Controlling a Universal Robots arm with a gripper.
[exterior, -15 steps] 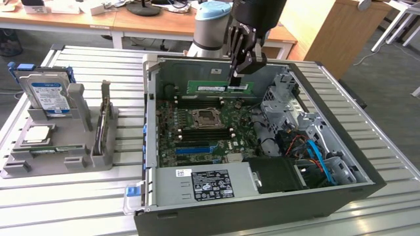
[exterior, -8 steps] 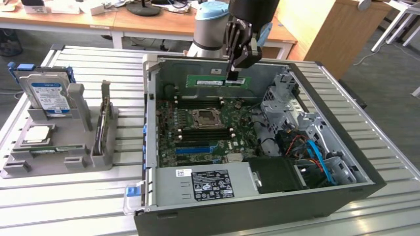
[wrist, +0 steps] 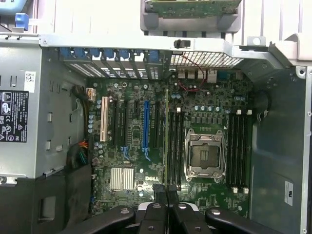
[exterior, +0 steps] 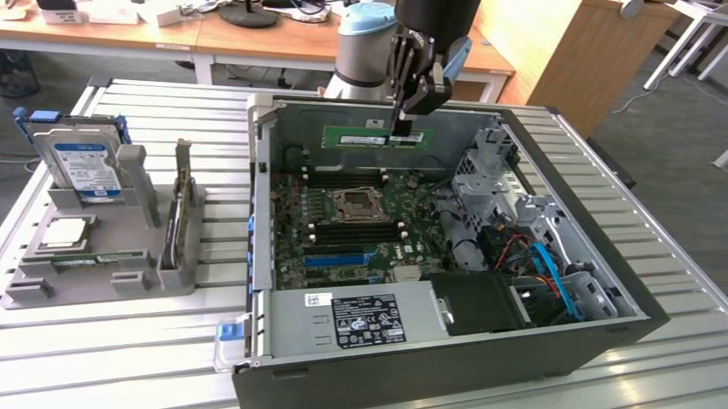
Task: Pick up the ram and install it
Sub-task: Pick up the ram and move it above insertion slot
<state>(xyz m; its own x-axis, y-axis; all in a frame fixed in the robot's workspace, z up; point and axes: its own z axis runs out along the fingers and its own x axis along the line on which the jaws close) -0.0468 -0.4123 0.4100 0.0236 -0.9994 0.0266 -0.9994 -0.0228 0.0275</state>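
The end effector (wrist: pixel 167 194) is seen clamped shut on the ram (exterior: pixel 364 137), held edgewise above the motherboard (wrist: pixel 204 113); installation is judged in hand, exact alignment with a black slot (wrist: pixel 179 141) being required.

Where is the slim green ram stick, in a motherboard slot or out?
Out: the shut black gripper holds the slim green ram stick above the green motherboard, clear of its slots.

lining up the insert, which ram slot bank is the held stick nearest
The bank between the socket and the blue slot: the ram, in the shut gripper, hangs along its edge. The other bank lies beyond the socket.
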